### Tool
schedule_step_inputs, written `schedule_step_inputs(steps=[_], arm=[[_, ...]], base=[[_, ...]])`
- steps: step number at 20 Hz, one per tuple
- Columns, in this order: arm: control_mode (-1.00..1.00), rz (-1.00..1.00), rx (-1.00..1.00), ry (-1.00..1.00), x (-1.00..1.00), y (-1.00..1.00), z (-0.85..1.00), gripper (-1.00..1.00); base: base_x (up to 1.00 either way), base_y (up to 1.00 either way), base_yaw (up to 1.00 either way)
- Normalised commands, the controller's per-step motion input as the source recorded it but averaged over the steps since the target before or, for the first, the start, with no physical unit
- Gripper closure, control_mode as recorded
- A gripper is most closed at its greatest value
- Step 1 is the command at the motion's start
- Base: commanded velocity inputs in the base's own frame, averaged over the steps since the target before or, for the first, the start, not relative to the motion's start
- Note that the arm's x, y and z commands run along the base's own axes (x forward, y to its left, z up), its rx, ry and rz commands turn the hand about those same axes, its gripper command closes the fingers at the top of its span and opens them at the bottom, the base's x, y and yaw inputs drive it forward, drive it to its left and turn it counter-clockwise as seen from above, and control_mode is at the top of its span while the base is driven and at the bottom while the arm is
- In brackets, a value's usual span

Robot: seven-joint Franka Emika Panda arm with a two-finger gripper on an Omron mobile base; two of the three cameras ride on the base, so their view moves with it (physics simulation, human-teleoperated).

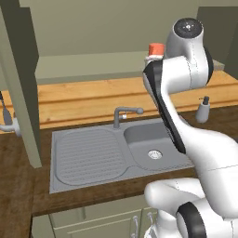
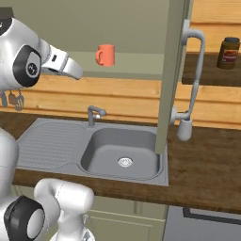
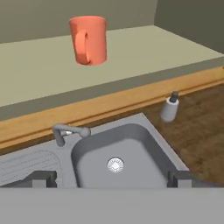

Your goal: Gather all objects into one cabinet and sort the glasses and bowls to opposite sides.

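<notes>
A salmon-orange cup (image 3: 89, 39) with a handle stands upright on the pale green shelf (image 3: 144, 52) of the olive-green cabinet, above the sink. The same cup (image 2: 106, 55) shows in the right base view, and in the left base view the cup (image 1: 156, 49) peeks out behind my arm. My gripper (image 3: 112, 179) is open, its fingertips (image 3: 41, 178) spread wide with nothing between them. It hangs over the sink, short of the cup and below it. The cabinet door (image 2: 170, 70) stands open with its curved grey handle (image 2: 192, 75) on the outer side, facing right. The bowl and the other cups are out of view.
Below lie a steel sink (image 3: 87, 153) with a faucet (image 3: 65, 131) and a draining board (image 1: 88, 153). A soap dispenser (image 3: 169, 107) stands on the wooden counter. A dark jar (image 2: 229, 52) sits on a shelf at the right. A second open door panel (image 1: 21, 83) is at the left.
</notes>
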Motion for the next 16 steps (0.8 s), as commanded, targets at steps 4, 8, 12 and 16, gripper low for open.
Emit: schedule_step_inputs(steps=[4, 8, 12, 16], arm=[[-1.00, -0.02, 0.00, -0.11, 0.71, 0.00, 0.00, -1.00], [-1.00, -0.06, 0.00, -0.09, 0.61, 0.00, 0.00, -1.00], [-1.00, -0.05, 0.00, 0.04, 0.49, -0.10, 0.01, -1.00], [-1.00, 0.00, 0.00, 0.02, 0.04, -0.04, 0.00, -1.00]], base=[[0.00, 0.00, 0.00], [0.00, 0.00, 0.00], [0.00, 0.00, 0.00], [0.00, 0.00, 0.00]])
